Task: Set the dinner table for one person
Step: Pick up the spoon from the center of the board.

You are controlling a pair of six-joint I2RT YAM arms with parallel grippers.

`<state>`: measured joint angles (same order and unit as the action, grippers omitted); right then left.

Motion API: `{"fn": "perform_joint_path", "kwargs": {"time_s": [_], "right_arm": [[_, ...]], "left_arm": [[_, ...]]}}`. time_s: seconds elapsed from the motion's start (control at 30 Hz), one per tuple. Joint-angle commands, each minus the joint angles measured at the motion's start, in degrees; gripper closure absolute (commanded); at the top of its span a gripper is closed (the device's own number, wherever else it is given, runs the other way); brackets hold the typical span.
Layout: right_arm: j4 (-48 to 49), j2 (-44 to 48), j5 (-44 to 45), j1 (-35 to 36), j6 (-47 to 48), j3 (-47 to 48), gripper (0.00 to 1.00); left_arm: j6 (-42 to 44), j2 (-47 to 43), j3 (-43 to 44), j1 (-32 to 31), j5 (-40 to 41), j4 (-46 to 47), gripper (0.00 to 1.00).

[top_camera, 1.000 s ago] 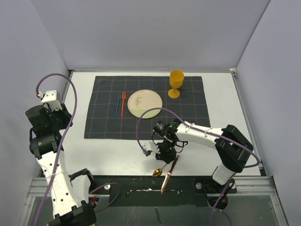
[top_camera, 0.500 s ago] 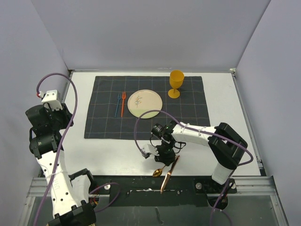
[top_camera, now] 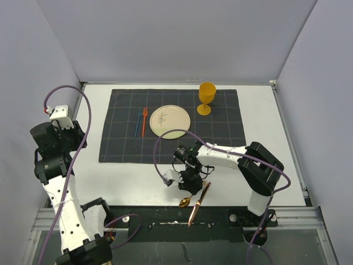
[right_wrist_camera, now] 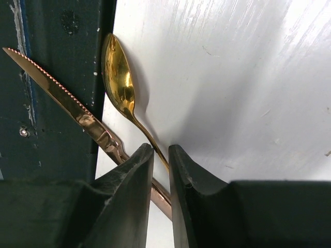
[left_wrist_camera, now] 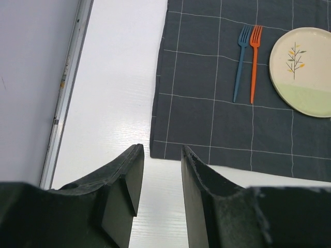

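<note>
At the left edge of the bench [top_camera: 138, 179], left pincer [left_wrist_camera: 161, 155]: released, jaws apart on nothing, looking down at the near left corner of the cloth [left_wrist_camera: 207, 103].

On the cloth's far half, left to right: blue fork [top_camera: 138, 122], orange fork [top_camera: 144, 121], plate [top_camera: 170, 121], cup [top_camera: 207, 98] at the far right corner. Nothing laid right of the plate yet.

At the bench's near edge, a little right of middle: spoon [right_wrist_camera: 126, 98], bowl at the very lip beside the dark rail [right_wrist_camera: 57, 31], handle slanting away toward the far right. Just beside it on the right, roughly parallel: knife [right_wrist_camera: 62, 95], blade out over the rail.

Right pincer [right_wrist_camera: 160, 150] down over the spoon handle, jaws astride it across its long axis, only a narrow gap left. Bowl on the near-edge side of the fingertips. Cannot tell whether clenched on the handle or merely closing round it. Nearer by far: right pincer; left pincer well apart.

Against a second ago: right pincer shifted toward the near edge and slightly left, onto the spoon handle. Spoon, knife, cloth setting and left pincer unchanged.

Probably the start of lifting the spoon for a place right of the plate.
</note>
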<state>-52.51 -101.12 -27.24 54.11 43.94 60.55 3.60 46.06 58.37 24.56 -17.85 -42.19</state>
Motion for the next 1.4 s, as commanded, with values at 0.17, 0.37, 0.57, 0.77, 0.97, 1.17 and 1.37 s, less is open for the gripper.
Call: {"fn": "perform_joint_path", "kwargs": {"time_s": [0.17, 0.37, 0.57, 0.77, 0.97, 1.17, 1.37], "right_arm": [[0.2, -1.9, -0.5, 0.9, 0.4, 2.3, 0.81], [-1.4, -2.9, 0.2, 2.1, 0.4, 2.9, 0.82], [-1.5, -3.6, 0.6, 3.1, 0.3, 3.2, 0.85], [-2.8, -5.5, 1.5, 4.0, 0.1, 5.0, 0.87], [-3.4, -5.9, 1.7, 4.4, 0.1, 5.8, 0.94], [-3.6, -6.9, 2.0, 4.7, -0.6, 6.8, 1.00], [-2.8, -7.0, 2.9, 4.7, -2.2, 8.4, 1.00]], "left_arm": [[1.0, 0.8, 2.0, 0.4, -2.5, 2.2, 0.66], [1.2, 1.4, 1.8, 0.4, -4.5, 2.1, 0.65], [1.3, 1.9, 2.0, 0.5, -6.4, 1.6, 0.64], [1.5, 2.3, 2.6, 0.3, -7.3, 1.0, 0.64], [1.5, 2.4, 3.0, 0.4, -8.4, 0.6, 0.64], [1.8, 2.9, 3.1, 0.4, -8.9, 0.5, 0.64], [1.5, 3.0, 3.3, 0.2, -9.9, 0.5, 0.64]]}}
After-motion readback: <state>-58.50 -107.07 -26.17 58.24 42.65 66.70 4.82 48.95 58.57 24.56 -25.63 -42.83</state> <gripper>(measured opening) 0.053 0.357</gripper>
